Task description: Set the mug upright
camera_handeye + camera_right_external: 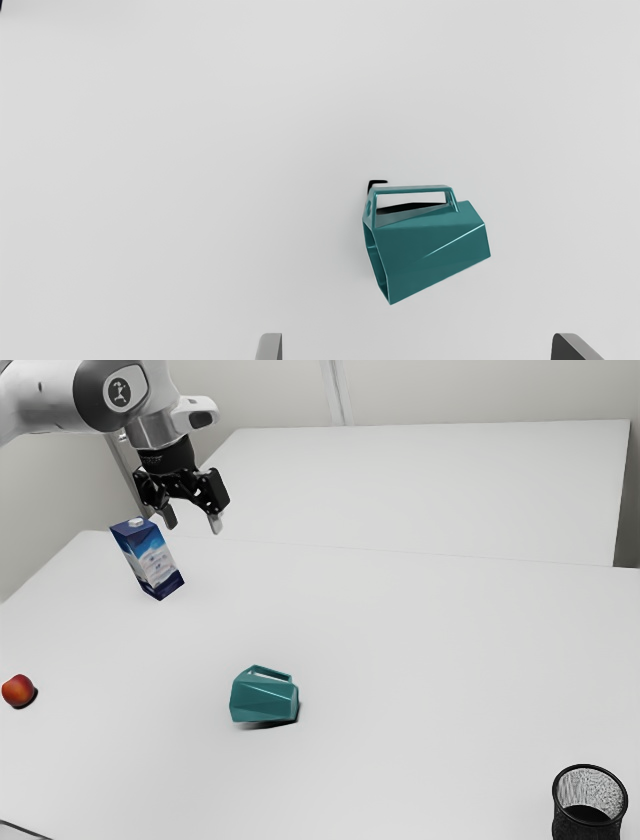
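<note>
The gripper [193, 527] hangs in the air high above the table, closer to the mug than to the carton. Its fingers stand wide apart with nothing between them, and both tips show in the wrist view, where the gripper [417, 345] is open. A teal faceted mug [265, 698] lies on its side on the table, its handle toward the arm's side in the exterior view. In the wrist view the mug [430, 255] shows its open mouth at one end and its closed base at the other.
A blue and white carton [150, 560] stands on the white table [400, 660] beneath the gripper in the exterior view. A red-orange fruit [18, 690] lies at the exterior view's left. A black mesh cup [589, 805] stands at the exterior view's lower right.
</note>
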You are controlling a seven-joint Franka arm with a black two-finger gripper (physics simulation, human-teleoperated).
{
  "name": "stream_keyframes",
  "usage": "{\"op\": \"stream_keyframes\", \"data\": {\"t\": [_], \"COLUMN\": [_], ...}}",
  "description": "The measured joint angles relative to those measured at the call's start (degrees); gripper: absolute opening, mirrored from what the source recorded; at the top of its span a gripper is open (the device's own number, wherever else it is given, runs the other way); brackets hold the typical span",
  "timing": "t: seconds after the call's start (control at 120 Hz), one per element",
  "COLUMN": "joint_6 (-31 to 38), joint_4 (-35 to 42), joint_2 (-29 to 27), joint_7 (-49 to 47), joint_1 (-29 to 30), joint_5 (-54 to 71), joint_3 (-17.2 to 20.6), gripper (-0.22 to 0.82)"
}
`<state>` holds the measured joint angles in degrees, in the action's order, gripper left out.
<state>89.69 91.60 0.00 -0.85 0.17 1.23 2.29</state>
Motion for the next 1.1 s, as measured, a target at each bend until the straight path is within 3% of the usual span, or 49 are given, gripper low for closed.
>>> {"op": "stream_keyframes", "data": {"t": [0.333,0.558,1.1], "joint_6": [0.35,3.35,23.65], "joint_4": [1.85,9.41,34.85], "joint_2": [-1.03,-3.67,-6.43], "joint_7": [0.00,0.14,9.15], "joint_1": [0.09,-0.67,1.98], "joint_5": [0.03,-1.67,-21.74], "joint_3": [-0.09,-1.19,-7.35], "gripper": [0.59,0.59,0.59]}}
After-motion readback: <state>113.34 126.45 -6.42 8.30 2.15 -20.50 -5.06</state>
